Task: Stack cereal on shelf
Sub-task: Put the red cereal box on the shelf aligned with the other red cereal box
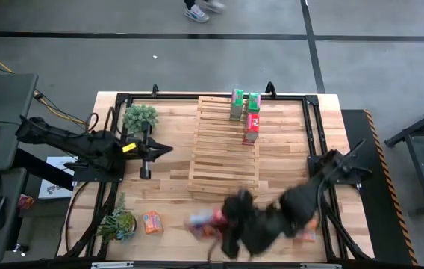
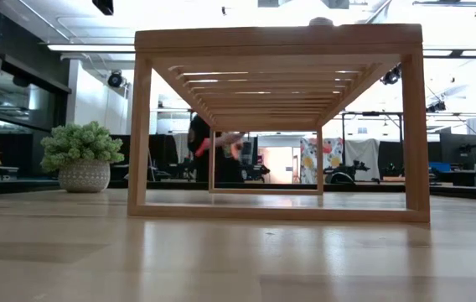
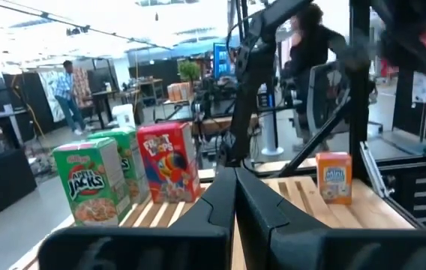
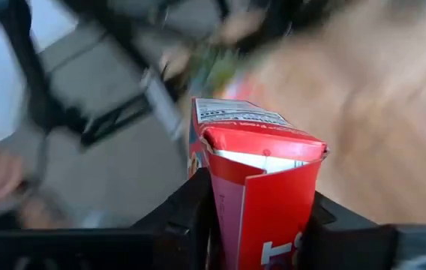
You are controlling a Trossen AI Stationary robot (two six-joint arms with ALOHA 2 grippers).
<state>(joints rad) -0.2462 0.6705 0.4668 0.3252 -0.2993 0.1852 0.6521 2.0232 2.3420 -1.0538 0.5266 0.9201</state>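
- Three small cardboard cereal boxes, two green (image 1: 237,104) and one red-pink (image 1: 251,127), are seen on the far end of the pale slatted wooden shelf (image 1: 223,153).
- A second red-pink box (image 4: 262,187) is clamped in the right tool (image 4: 262,225) over the counter's (image 1: 175,168) near edge.
- An orange box (image 1: 151,222) is left lying on the counter.
- The left tool (image 1: 166,149) is kept shut and empty.

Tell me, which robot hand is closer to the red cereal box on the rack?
Left. The left gripper sits just beside the rack holding that red box; the right gripper is farther, past the rack's near end.

Green cereal box (image 3: 91,182): reads "Kellogg's Apple Jacks". Red cereal box (image 3: 169,163): "Froot Loops" lettering. Orange box (image 3: 334,177): "Mini", remainder unreadable. Red box's (image 4: 262,191) print in right gripper: illegible.
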